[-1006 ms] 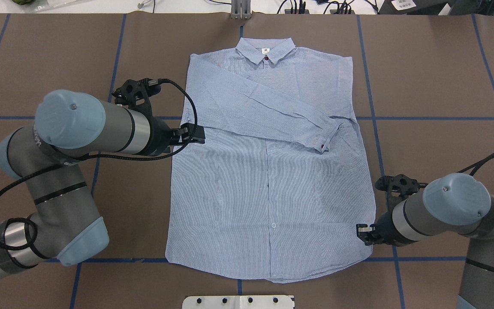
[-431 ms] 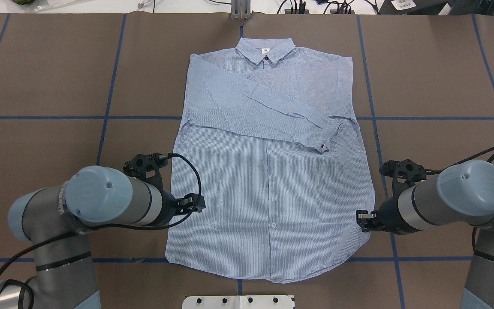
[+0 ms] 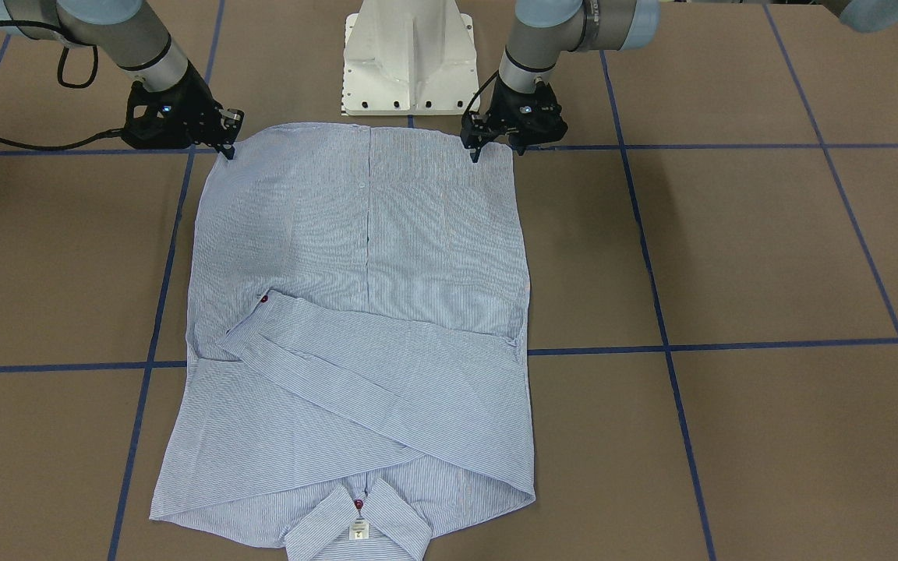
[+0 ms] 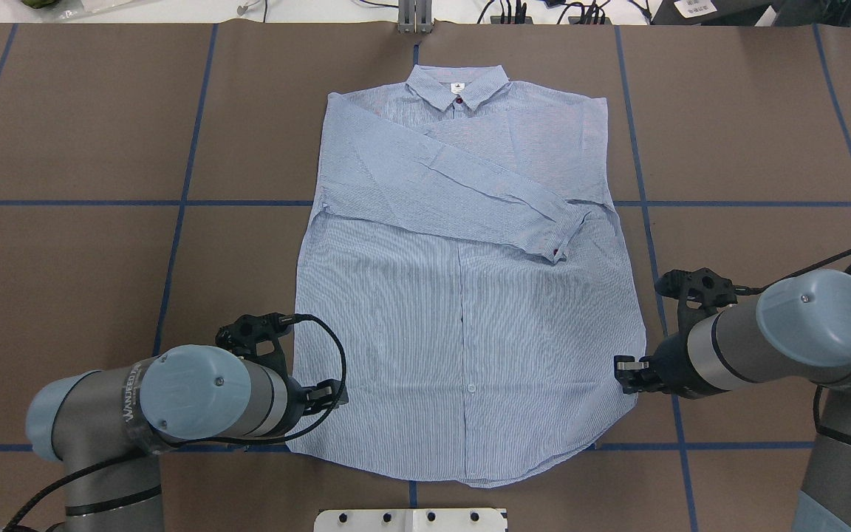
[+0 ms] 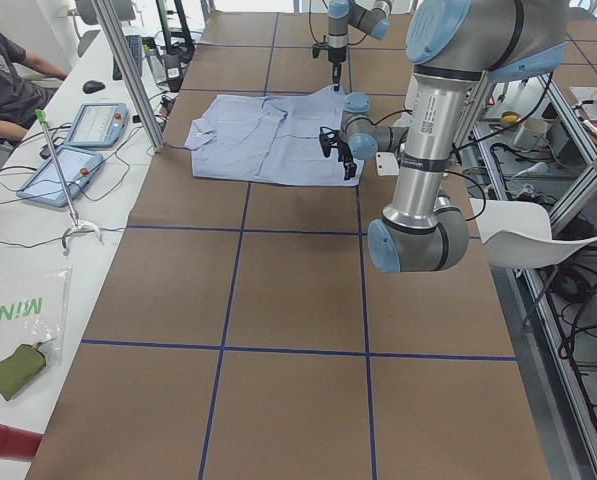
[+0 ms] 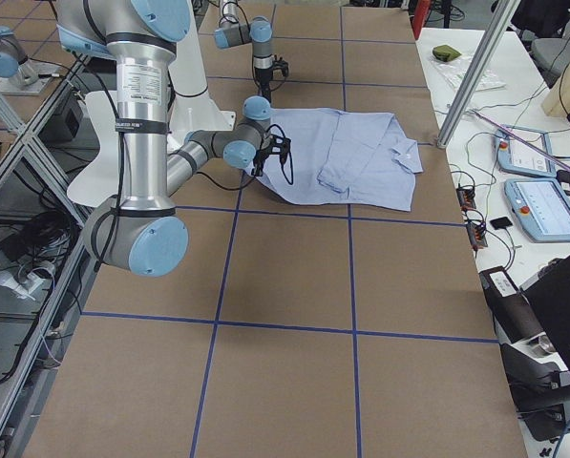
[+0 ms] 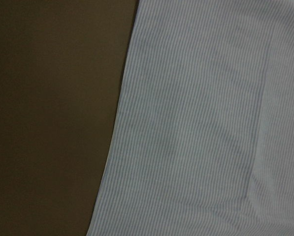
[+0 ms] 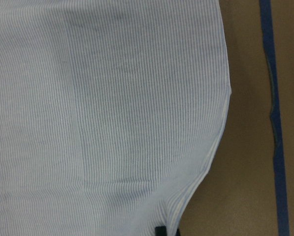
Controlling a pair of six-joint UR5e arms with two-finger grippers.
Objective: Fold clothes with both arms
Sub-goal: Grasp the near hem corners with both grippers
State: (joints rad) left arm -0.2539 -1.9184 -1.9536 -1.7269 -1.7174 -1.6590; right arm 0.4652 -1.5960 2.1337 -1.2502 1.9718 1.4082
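Against the overhead pictures from a second ago, the left gripper is found to have been carried from the shirt's armpit level back along its side edge. It is now placed at the hem corner, which lies right at its fingertips. The right gripper has barely been shifted. The opposite hem edge is held in its tips, and in the right wrist view one dark fingertip is seen touching that edge.

The shirt is spread flat on the brown table. Its hem is nearest the fingers and its collar is well beyond them. One sleeve is laid across the chest, far ahead of both grippers.

From the front-facing view, the left gripper's fingers are seen spread apart over the corner, with no cloth pinched. The right gripper's tips read as closed in the overhead view, and the hem corner is held lifted there.

It is judged that the left hem corner is now lined up for a two-armed pinch, so the bottom-to-collar fold can be started once the left fingers are closed.

The white neck label carries a small dark mark that cannot be read. Lettering on the left arm is too small to be trusted. On a plastic bag at the table's far end, green letters resembling "MINI" are seen inverted.
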